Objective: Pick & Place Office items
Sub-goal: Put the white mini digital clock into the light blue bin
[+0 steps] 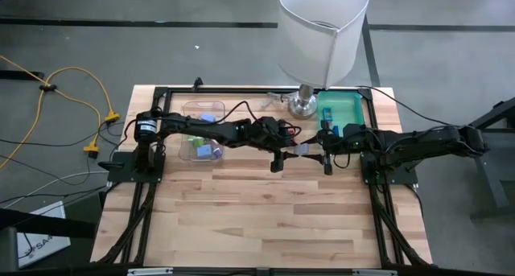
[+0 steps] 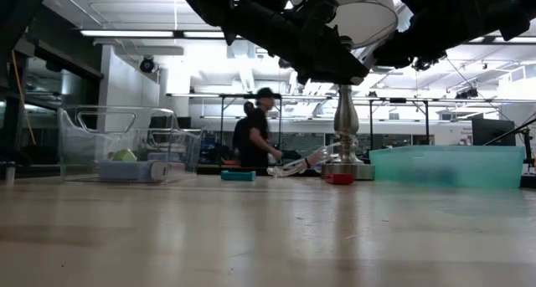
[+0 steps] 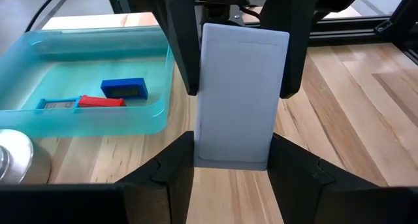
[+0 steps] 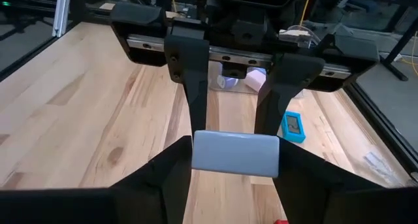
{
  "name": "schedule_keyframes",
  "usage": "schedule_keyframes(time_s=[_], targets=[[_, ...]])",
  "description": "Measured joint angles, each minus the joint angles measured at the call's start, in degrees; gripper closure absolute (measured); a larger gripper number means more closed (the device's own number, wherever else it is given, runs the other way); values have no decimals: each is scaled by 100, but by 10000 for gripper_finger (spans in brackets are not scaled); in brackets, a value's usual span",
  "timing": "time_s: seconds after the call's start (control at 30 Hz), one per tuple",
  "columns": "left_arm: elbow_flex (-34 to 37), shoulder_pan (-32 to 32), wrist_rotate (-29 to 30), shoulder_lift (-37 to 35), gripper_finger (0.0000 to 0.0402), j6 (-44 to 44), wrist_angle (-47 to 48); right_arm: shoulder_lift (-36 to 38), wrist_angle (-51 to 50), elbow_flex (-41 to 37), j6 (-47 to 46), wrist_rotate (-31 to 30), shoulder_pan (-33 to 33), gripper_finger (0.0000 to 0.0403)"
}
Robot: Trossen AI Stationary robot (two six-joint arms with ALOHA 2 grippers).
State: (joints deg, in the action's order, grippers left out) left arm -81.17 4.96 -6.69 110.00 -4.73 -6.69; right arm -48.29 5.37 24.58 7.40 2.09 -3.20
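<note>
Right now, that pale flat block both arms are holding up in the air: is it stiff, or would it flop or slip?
The pale block probably is stiff: it spans straight between the left gripper and the right gripper without sagging. Its faces look smooth, so it might slip if either pair of fingers loosened. Flat-sided, it seems unlikely to roll.

Both arms reach inward above the table centre; left gripper (image 1: 278, 158) and right gripper (image 1: 326, 159) face each other, each clamping the same pale block (image 3: 238, 96) between them.
</note>
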Motion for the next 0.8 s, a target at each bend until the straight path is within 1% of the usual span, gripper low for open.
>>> schedule_keyframes(time_s=[0.23,0.53,0.8], targets=[[0,-1,-1,1,242,0,-1,0,-4,0,-17,0,0,221],[0,-1,2,0,242,7,1,0,-9,0,-26,-11,-2,251],[0,-1,3,0,238,7,0,0,-11,0,-25,-30,-2,249]])
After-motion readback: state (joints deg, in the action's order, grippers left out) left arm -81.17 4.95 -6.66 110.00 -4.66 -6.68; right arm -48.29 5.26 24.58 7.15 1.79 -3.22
